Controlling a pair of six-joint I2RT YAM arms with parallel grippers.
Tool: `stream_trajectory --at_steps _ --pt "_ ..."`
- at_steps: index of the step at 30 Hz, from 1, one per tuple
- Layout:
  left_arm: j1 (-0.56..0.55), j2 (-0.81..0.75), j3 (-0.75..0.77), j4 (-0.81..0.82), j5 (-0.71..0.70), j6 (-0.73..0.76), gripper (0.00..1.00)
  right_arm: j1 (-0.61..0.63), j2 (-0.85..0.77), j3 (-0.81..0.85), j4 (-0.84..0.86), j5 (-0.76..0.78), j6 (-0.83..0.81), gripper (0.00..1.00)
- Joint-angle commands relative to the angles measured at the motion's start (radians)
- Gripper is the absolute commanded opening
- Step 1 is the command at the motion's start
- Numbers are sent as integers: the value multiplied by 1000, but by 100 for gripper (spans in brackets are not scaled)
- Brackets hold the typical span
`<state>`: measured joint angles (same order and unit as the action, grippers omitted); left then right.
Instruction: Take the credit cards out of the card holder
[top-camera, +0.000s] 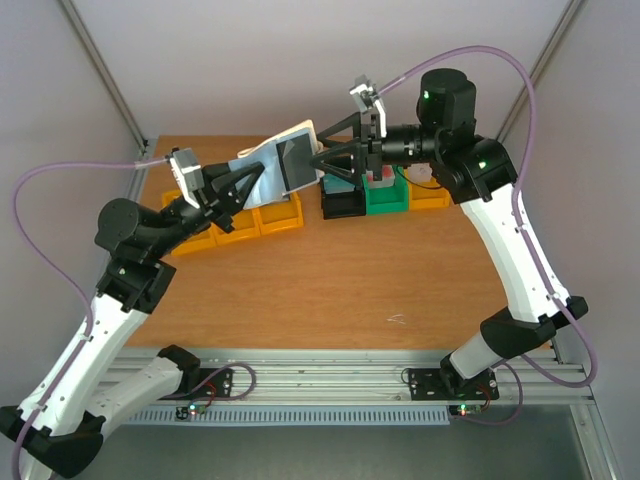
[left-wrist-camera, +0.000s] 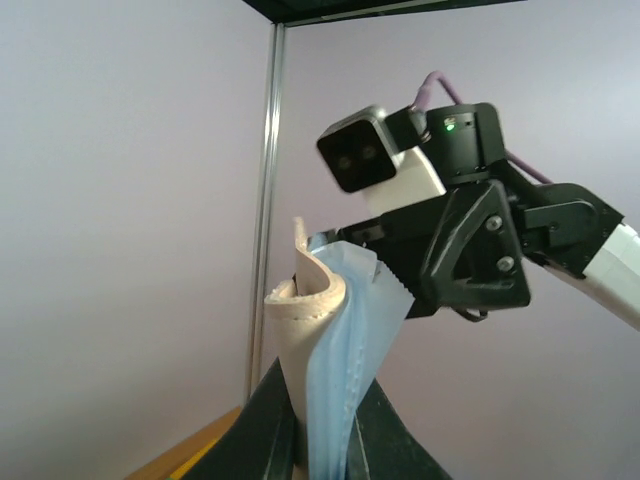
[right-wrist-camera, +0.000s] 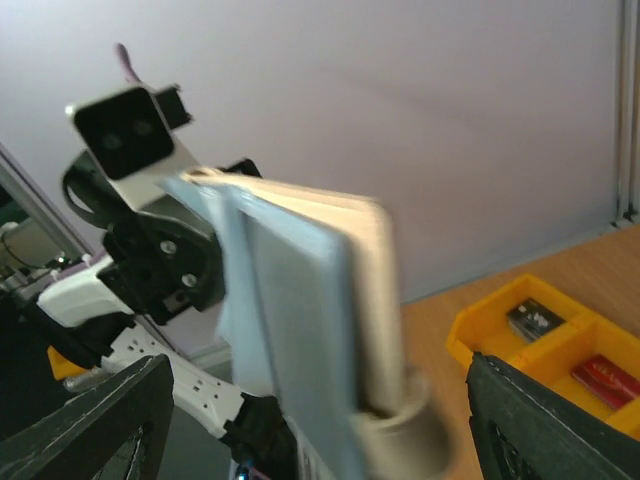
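A: Bench state, largest first?

B: Wooden table (top-camera: 330, 290); along its far edge a row of yellow bins (top-camera: 275, 215), then a black bin (top-camera: 340, 205) and a green bin (top-camera: 385, 198).

A: Where is the card holder?

B: The card holder (top-camera: 268, 170) is held in the air above the bins, well off the table; it is opened out, blue-grey inner face toward the top camera. The left gripper (top-camera: 248, 180) is clamped on its left end; the right gripper (top-camera: 322, 163) is at its right edge, jaws spread wide either side, gripping nothing in the right wrist view.

A: Cards?

B: One dark grey credit card (top-camera: 298, 163) shows against the right panel, apparently seated in the holder; any others cannot be counted.

A: Progress?

B: Judged early; holder open and presented; no card seen out of it; every extraction is left to do.
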<state>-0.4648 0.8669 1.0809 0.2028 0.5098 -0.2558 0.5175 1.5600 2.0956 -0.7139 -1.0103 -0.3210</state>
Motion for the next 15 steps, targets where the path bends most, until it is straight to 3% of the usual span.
stream_trajectory --at_steps 1,7,11,15 --pt "6 -25 27 95 52 -17 0 15 3 -9 -83 15 -67 81" --pt "6 -31 21 92 69 -22 0 25 13 -11 -123 9 -82 75" --pt "6 -35 16 83 62 -20 0 29 18 -11 -94 -71 -44 47" --pt "6 -35 11 74 63 -20 0 51 26 -11 -93 -95 -32 32"
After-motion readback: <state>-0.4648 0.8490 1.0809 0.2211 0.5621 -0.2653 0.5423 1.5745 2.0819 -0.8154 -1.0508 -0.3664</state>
